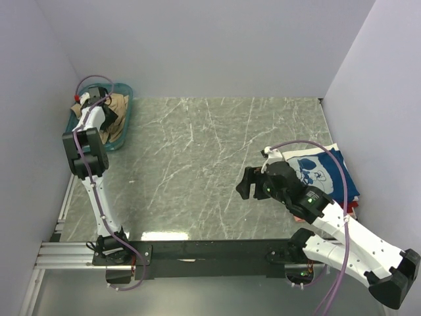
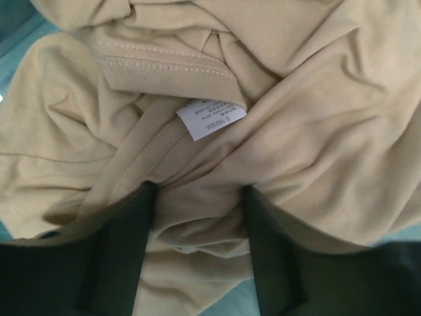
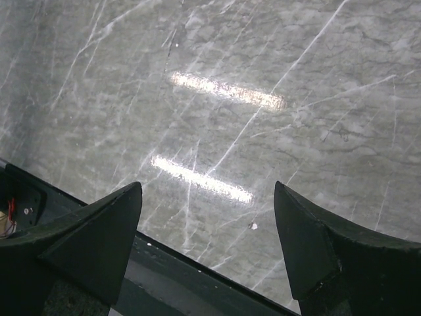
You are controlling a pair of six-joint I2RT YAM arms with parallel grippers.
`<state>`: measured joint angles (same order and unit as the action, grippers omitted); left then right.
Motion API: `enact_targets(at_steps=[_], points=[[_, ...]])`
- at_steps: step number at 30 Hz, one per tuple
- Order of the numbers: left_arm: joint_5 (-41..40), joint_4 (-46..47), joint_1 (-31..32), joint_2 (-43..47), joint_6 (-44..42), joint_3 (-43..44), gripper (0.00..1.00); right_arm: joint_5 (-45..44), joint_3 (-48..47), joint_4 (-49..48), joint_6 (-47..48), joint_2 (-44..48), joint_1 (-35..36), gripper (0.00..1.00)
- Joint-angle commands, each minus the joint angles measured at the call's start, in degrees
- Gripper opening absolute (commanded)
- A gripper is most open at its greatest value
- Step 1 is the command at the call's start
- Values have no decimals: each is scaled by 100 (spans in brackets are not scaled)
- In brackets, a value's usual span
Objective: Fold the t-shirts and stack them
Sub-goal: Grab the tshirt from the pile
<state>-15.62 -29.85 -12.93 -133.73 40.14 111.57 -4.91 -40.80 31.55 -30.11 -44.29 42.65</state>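
The left gripper is lowered into the teal basket. Its jaws are part open and straddle a raised ridge of the tan t-shirt. The shirt lies crumpled in the basket. Its collar rib and white care label are uppermost, just beyond the fingertips.

Handling: the cloth is light, limp and not fragile. It will likely drape and unfold under its own weight when lifted, and a thin single layer may slip from the pads. Recommended hold: the collar rib, or the thick ridge between the fingers, where several layers give bulk.

The right gripper hangs with jaws wide and empty over the bare marble-pattern table. Just behind that arm, at the right table edge, a navy t-shirt with white print lies flat. A red garment appears to lie beneath it, though little of it shows.
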Motion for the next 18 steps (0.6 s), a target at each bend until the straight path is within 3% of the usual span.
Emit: enact_targets(at_steps=[1,3,4,7,13,18], points=[[243,154,10,93,11,137,54,51,1,-228,102,-27,15,87],[261,102,1,128,-6,268,42,51,10,-254,102,-35,15,87],[278,58,1,198,-24,356,26,51,2,-255,93,-36,15,87],[270,-91,-17,452,-155,716,1,69,10,-272,93,-53,15,86],[401,48,-17,1417,-314,981,0,148,-7,-369,110,-97,15,84],[971,304,1,2175,-437,1112,0,227,-42,-492,137,-220,15,82]])
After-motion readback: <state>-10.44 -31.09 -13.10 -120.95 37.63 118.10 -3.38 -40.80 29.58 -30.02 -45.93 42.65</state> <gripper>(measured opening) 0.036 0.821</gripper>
